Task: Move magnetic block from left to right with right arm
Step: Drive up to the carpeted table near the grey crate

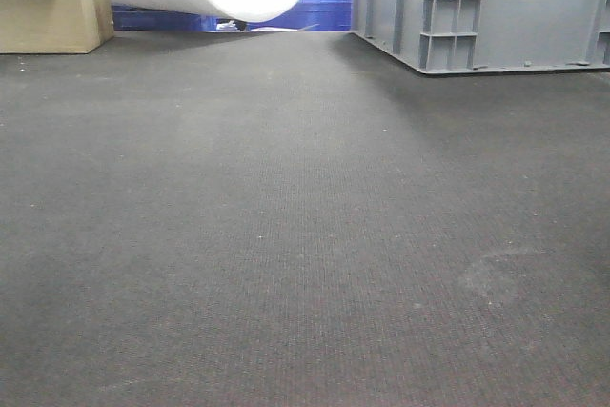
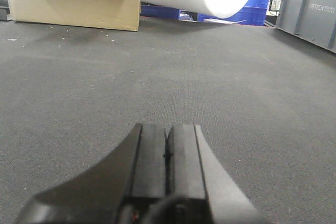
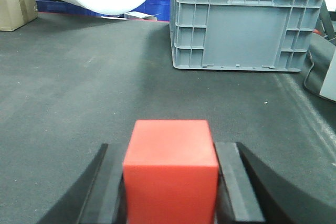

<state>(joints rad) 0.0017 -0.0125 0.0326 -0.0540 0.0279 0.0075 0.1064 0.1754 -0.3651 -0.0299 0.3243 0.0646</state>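
Right claw (image 3: 170,156) level, perhaps low — gripping magnetic block (image 3: 170,182).

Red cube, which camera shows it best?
The right wrist view. The cube fills the foreground there, held in the right gripper. The front view shows only dark floor and clutter at the back, no cube. The left wrist view shows the shut left gripper over the floor, also no cube.
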